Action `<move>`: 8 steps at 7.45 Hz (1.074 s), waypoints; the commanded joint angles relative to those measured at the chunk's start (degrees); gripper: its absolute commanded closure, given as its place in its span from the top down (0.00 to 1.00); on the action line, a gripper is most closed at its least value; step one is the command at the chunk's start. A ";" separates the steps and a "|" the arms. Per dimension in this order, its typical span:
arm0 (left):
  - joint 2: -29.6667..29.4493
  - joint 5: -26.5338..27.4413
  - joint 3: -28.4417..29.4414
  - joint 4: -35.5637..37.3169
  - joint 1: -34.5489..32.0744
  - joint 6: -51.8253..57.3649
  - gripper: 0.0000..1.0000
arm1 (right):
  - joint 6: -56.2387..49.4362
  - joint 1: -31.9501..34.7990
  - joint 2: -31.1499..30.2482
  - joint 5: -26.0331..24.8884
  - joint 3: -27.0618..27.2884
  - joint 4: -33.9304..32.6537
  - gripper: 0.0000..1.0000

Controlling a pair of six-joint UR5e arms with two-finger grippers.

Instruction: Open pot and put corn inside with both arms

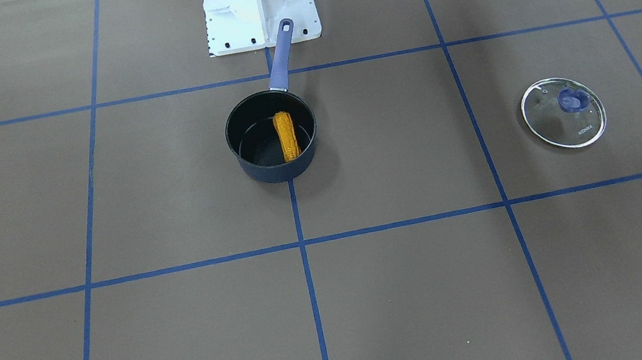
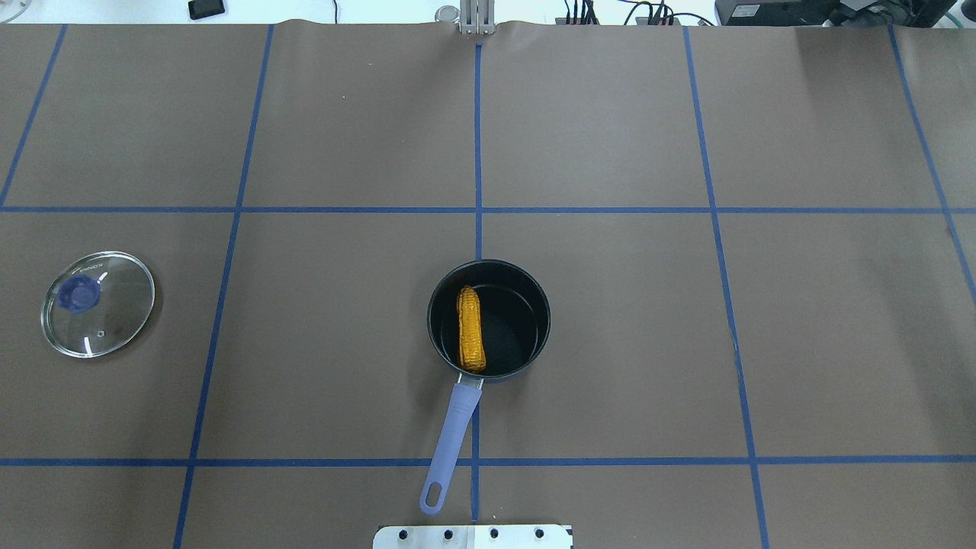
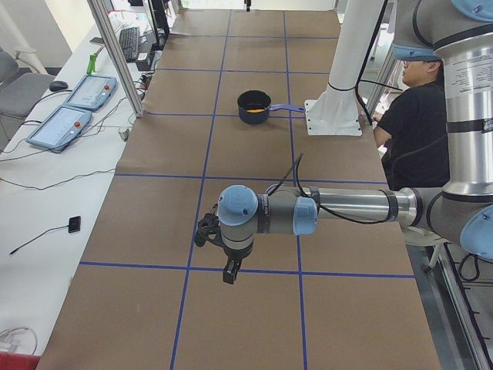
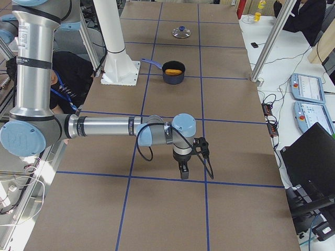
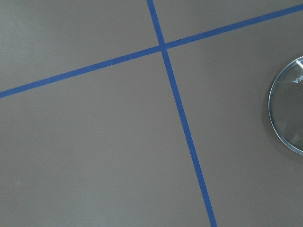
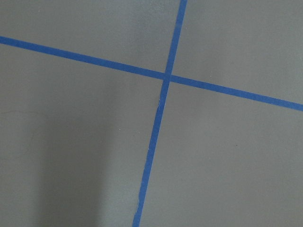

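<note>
The dark pot [image 1: 274, 171] stands open at the table's middle, its blue handle [image 1: 282, 56] pointing at the robot base. The orange-yellow corn [image 1: 286, 135] lies inside it; pot [image 2: 522, 335] and corn [image 2: 470, 328] also show in the overhead view. The glass lid [image 2: 97, 303] with a blue knob lies flat on the table at the robot's far left; its edge [image 5: 289, 109] shows in the left wrist view. My left gripper [image 3: 229, 274] hangs over the table's left end, my right gripper [image 4: 183, 171] over the right end. I cannot tell whether either is open or shut.
The white mounting base [image 1: 257, 1] stands behind the pot handle. Blue tape lines grid the brown table. A seated person [image 3: 416, 116] is beside the base. Teach pendants [image 3: 73, 108] and cables lie on the bench along the table's far side.
</note>
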 commanded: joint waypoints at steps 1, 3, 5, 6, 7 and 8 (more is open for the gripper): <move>0.05 -0.02 -0.03 -0.03 0.01 0.13 0.98 | 0.07 0.00 0.00 0.09 -0.31 0.00 1.00; 0.05 -0.02 -0.03 -0.03 0.01 0.13 0.98 | 0.07 0.00 0.00 0.18 -0.75 0.00 1.00; 0.05 -0.02 -0.03 -0.03 0.01 0.13 0.98 | 0.07 0.00 0.00 0.18 -0.84 0.00 1.00; 0.13 -0.02 -0.03 -0.03 0.01 0.13 0.98 | 0.07 0.00 0.00 0.18 -0.84 0.00 1.00; 0.13 -0.02 -0.03 -0.03 0.01 0.13 0.98 | 0.07 0.00 0.00 0.26 -0.93 0.00 1.00; 0.13 -0.02 -0.03 -0.03 0.01 0.13 0.98 | -0.02 0.00 0.00 0.27 -0.93 0.00 1.00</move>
